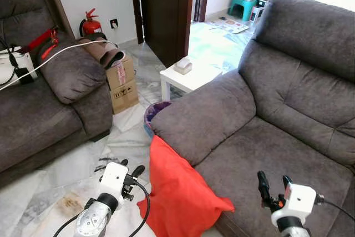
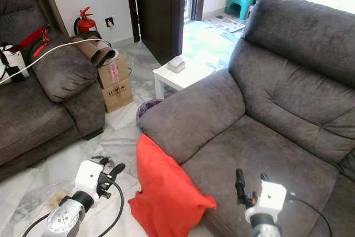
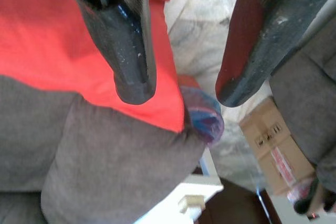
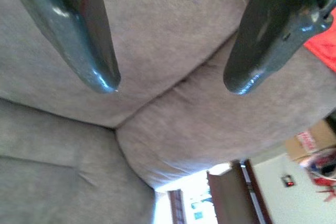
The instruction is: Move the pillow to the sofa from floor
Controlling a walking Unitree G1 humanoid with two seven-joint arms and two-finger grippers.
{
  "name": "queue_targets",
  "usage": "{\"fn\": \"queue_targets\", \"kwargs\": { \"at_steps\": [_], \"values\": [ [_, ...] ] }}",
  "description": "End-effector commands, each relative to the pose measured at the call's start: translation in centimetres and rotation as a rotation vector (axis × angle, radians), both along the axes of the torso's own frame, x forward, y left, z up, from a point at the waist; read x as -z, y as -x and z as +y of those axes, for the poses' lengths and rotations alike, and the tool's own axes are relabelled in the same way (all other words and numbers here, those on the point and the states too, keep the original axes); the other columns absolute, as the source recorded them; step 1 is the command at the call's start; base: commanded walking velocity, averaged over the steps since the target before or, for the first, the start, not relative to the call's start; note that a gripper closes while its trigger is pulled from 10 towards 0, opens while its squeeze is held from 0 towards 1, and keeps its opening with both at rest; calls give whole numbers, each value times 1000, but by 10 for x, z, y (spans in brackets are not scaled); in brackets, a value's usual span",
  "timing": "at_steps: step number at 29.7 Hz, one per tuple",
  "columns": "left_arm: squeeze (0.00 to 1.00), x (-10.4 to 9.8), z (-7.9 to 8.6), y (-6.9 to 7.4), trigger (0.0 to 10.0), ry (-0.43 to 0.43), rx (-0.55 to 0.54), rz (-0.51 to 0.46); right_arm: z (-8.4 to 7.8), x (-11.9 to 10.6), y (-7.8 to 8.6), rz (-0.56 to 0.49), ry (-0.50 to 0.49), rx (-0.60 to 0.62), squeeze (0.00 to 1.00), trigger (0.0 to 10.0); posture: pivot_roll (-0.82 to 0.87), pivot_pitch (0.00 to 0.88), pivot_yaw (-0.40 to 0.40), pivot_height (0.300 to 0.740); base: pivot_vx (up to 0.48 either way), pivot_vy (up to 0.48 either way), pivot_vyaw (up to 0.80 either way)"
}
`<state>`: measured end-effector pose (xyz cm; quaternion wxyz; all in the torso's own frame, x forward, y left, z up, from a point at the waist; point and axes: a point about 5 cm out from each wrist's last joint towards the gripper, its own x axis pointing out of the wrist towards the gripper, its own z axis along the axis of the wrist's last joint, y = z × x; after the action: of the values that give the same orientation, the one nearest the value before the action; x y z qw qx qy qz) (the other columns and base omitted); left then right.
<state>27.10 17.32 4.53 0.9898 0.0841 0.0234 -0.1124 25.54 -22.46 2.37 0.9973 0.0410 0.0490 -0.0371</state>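
Red pillow [image 1: 180, 192] at lower centre of the head views, standing on the marble floor [image 1: 83, 165] and leaning against the front edge of the grey sofa [image 1: 266, 115], top corner touching the armrest, not yet on the seat. Left claw [image 1: 131, 171] at lower left, just beside the pillow's left edge and not touching it, fingers [image 3: 123, 40] spread apart with nothing between them; in the left wrist view, red fabric and grey armrest beyond the tips. Right claw [image 1: 273, 184] at lower right, hovering above the sofa seat cushion, fingers [image 4: 79, 30] likewise parted and empty; in the right wrist view, grey upholstery ahead and a sliver of red at the upper right corner. Purple bin [image 1: 155, 112] on the floor behind the pillow, tucked beside the armrest. Small white table [image 1: 188, 79] at centre, carrying a tissue box [image 1: 183, 66]. Cardboard boxes [image 1: 122, 84] stacked left of the table, next to a second grey sofa [image 1: 50, 104] filling the left side. Red fire extinguisher [image 1: 90, 24] against the wall at upper left. Dark door [image 1: 163, 9] at top centre.
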Motion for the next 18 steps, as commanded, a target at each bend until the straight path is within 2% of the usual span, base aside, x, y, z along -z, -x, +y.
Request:
{"fn": "queue_targets", "kwargs": {
  "at_steps": [1, 8, 13, 18],
  "values": [
    [0, 0, -1, 2, 10000, 8, -5, 8, 2, 3, 0, 28, 5, -7, 0, 10000, -66, 108, -14, 740, 0, 0, 0],
    [0, -3, 4, -2, 10000, -10, -14, 5, 4, 0, -1, 17, -12, -7, 0, 10000, -60, 108, 3, 722, 0, 0, 0],
    [0, -3, 5, -1, 10000, -16, -17, 12, 1, 4, 0, 49, 15, 13, 0, 10000, -68, 111, 17, 722, 0, 0, 0],
    [0, -5, 3, -3, 10000, -22, -1, 12, 5, 7, -1, 92, 27, 4, 0, 10000, -64, 109, 30, 722, 0, 0, 0]
  ]
}}
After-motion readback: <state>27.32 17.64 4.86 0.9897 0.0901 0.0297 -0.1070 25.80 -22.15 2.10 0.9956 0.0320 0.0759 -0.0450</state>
